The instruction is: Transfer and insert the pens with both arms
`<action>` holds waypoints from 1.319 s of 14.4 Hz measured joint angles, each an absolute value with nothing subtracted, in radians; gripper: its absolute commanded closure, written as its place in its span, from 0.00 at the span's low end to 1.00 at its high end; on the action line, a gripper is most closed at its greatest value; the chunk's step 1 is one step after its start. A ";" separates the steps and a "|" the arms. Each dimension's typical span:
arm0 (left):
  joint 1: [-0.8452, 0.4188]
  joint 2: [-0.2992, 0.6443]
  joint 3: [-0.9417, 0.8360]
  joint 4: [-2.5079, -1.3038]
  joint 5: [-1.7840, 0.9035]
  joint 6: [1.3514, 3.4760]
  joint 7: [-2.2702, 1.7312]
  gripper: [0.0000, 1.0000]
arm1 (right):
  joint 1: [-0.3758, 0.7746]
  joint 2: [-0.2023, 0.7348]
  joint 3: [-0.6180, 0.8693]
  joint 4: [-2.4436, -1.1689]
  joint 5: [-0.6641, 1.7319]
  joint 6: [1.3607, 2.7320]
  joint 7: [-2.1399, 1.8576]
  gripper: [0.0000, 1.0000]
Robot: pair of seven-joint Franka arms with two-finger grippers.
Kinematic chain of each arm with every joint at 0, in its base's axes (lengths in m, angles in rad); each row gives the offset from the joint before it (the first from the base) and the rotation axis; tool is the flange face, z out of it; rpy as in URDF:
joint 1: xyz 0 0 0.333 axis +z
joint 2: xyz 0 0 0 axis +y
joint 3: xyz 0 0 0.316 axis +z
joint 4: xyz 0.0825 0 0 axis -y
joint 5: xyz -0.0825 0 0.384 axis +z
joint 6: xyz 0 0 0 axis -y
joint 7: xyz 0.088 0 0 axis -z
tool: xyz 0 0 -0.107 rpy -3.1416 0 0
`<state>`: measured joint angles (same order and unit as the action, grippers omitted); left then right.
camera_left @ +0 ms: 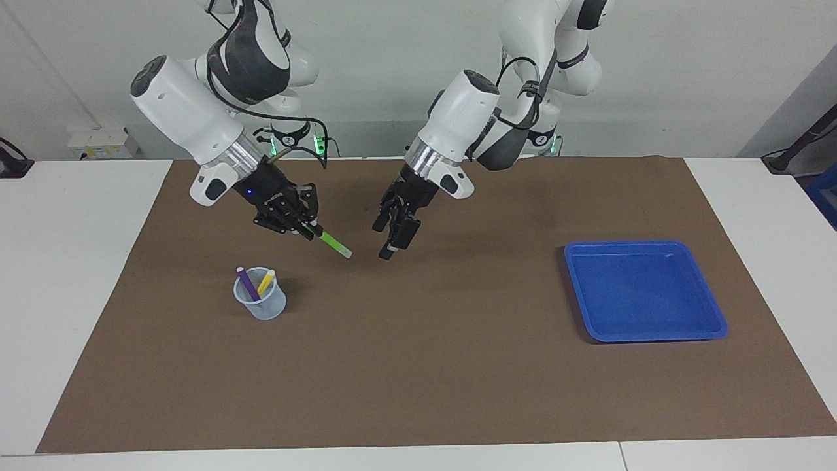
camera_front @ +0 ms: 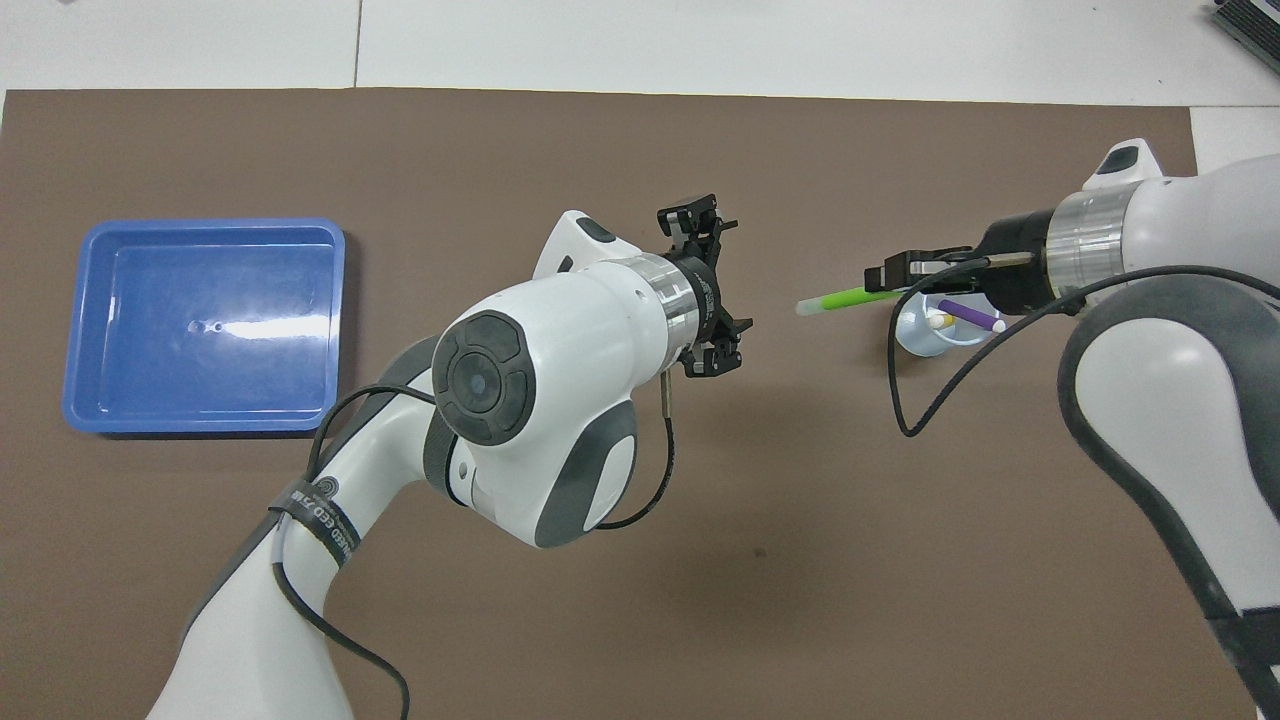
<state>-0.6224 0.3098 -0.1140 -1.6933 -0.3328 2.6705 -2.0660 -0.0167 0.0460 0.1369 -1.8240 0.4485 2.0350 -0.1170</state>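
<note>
- Two Franka arms are over the brown mat [camera_left: 418,366], both raised above its middle part.
- Right gripper [camera_left: 306,228]: clamped on one end of the green pen [camera_left: 332,243]. The pen is in the air, slanting down from the fingers, its whitish tip free and pointing toward the left gripper. In the overhead view the same pen [camera_front: 845,298] projects from the right gripper [camera_front: 893,275] just beside the cup.
- Left gripper [camera_left: 391,237]: fingers spread wide, nothing between them, hanging over bare mat. It is near the pen's free tip but clear of it; a visible gap separates them. In the overhead view the left gripper [camera_front: 708,290] shows splayed the same way.
- Clear plastic cup [camera_left: 260,303]: stands upright on the mat toward the right arm's end of the table, almost below the right gripper.
- Purple pen [camera_left: 248,283] and yellow pen [camera_left: 265,282]: both in the cup, leaning, upper ends above the rim.
- Blue tray [camera_left: 718,325]: rests on the mat toward the left arm's end, well apart from both grippers and the cup.
</note>
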 measured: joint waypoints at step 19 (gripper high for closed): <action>-0.430 0.232 -0.080 -1.687 -0.299 2.337 -1.755 0.00 | -0.138 0.180 0.137 -1.792 0.096 2.131 -0.251 1.00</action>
<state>-0.4300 0.2318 -0.0799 -1.6865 -0.2995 2.3372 -1.7546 -0.1377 0.1802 0.1373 -1.7920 0.0958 2.1307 -0.2506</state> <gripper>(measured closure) 0.000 0.811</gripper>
